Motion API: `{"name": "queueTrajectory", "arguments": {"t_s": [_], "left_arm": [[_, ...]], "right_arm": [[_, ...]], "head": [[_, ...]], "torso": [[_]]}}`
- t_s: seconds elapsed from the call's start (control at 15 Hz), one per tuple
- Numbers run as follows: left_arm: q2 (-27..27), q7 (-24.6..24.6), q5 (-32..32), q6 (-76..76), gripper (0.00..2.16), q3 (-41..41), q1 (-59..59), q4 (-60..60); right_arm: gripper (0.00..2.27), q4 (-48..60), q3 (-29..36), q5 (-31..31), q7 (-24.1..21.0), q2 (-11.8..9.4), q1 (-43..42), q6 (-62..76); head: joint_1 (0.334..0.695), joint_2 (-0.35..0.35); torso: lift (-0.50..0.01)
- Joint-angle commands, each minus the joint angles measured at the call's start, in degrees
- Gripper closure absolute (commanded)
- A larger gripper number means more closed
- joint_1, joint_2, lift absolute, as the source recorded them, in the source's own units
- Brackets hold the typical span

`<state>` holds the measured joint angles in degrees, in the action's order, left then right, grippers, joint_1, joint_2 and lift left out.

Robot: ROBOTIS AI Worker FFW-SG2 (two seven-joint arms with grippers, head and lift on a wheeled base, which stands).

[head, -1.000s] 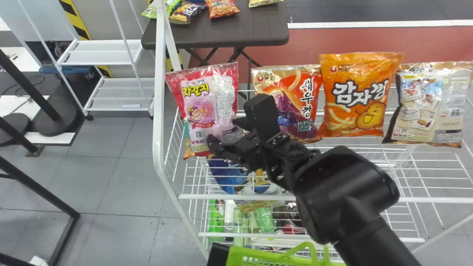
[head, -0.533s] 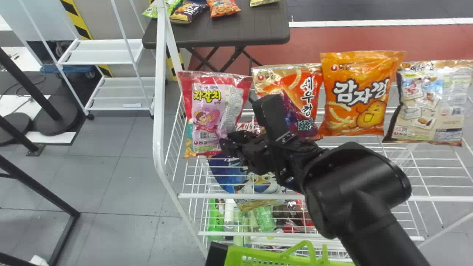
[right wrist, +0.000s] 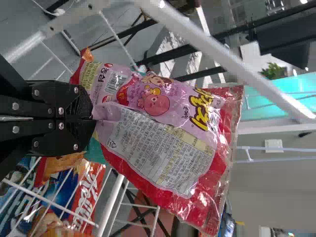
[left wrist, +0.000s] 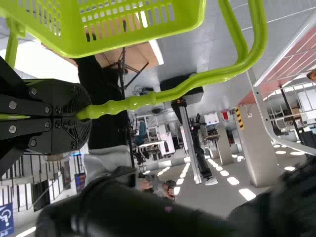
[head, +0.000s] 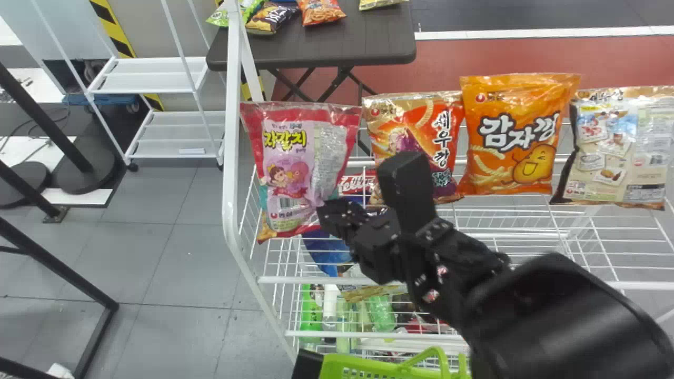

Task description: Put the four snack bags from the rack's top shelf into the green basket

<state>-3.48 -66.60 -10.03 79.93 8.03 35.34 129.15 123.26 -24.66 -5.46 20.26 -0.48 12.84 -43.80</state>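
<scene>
Since the last frame R arm (head: 558, 316) has swung right & lower in the head view; the pink bag (head: 287, 173) has shifted a bit left, its btm lower in that view.

By size: white wire rack (head: 230, 173) first, w/ red bag (head: 389, 113), orange bag (head: 518, 131) and beige bag (head: 626, 152) in a row on top. Next the green basket (head: 337, 360), in front of the rack & below; L grip (left wrist: 84, 112) is clamped on its handle (left wrist: 197, 81). Then the pink bag, roughly upright at the rack's left end, btm edge pinched narrow in R grip (right wrist: 93, 117).

Handling, my guess: v. light, soft, puffy w/ air, film slick & crinkly, contents easy to crush. A btm pinch spares the chips but leaves the top to flop or pivot, so best hold is mid-btm seam, firm on film, light on filling; slow turn toward the basket.

Views: head view gives the layout, i.e. how near the pink bag is to the rack's end post and where the basket waits. R wrist view gives what the head view can't: film bunched right at the fingertips, and the small-print panel (right wrist: 163, 148) close up. L wrist view adds the firm hold on the handle.
</scene>
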Motion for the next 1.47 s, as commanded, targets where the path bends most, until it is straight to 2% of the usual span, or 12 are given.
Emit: {"name": "queueTrajectory", "arguments": {"t_s": [0.0,0.13,0.27,0.33,0.4,0.6,0.67,0.8,0.87,1.07,1.27,1.4], "left_arm": [[-0.39,-0.20,0.09,-0.87,2.15,-0.47,0.17,-0.39],[-0.39,-0.29,0.01,-0.87,2.15,-0.65,0.69,0.49],[-0.39,-0.46,0.01,-0.69,2.15,-0.74,1.75,2.60],[-0.39,-0.37,-0.08,-0.69,2.15,-1.00,2.27,3.04],[-0.39,-0.37,-0.17,-0.52,2.15,-1.27,2.27,3.30],[-0.12,-0.11,-1.58,-0.87,2.15,-3.02,4.65,4.88],[0.05,0.15,-1.58,-0.69,2.15,-3.02,4.74,4.97],[0.14,0.42,-2.01,-0.52,2.15,-3.20,4.74,5.67],[0.23,0.50,-2.01,-0.52,2.15,-3.11,4.74,5.85],[0.67,1.56,-1.93,-0.69,2.15,-2.58,4.56,5.76],[0.67,2.88,-1.40,-1.04,2.15,-1.79,4.03,5.15],[0.67,2.88,-1.40,-0.87,2.15,-2.06,4.03,4.71]], "right_arm": [[2.11,13.76,4.71,-0.17,0.04,-3.13,11.33,0.95],[2.11,23.43,9.90,-0.34,0.04,-5.76,21.44,3.23],[2.11,33.80,18.07,-0.52,1.63,-6.11,33.04,0.77],[2.11,37.23,22.38,-0.52,2.95,-6.03,37.69,-2.04],[2.11,39.43,26.16,-0.52,4.18,-6.03,40.42,-5.73],[2.11,40.75,34.33,0.19,13.32,-6.03,39.36,-28.06],[2.11,41.19,37.58,2.73,15.78,-6.29,38.93,-35.44],[2.11,41.19,45.49,12.67,18.59,-6.29,38.40,-46.16],[2.11,41.01,47.78,15.57,20.61,-6.11,37.34,-46.28],[2.11,38.02,46.37,18.12,23.69,-6.47,35.50,-46.28],[2.11,32.66,37.50,17.50,23.78,-10.07,35.15,-46.28],[2.11,30.29,29.85,13.02,20.88,-12.79,34.62,-46.28]], "head": [[0.695,0.064],[0.695,-0.018],[0.695,-0.124],[0.695,-0.260],[0.695,-0.326],[0.695,-0.350],[0.695,-0.350],[0.695,-0.350],[0.695,-0.350],[0.695,-0.350],[0.695,-0.350],[0.695,-0.350]], "torso": [[0.000],[0.000],[0.000],[0.000],[0.000],[0.000],[0.000],[0.000],[0.000],[0.000],[0.000],[0.000]]}}
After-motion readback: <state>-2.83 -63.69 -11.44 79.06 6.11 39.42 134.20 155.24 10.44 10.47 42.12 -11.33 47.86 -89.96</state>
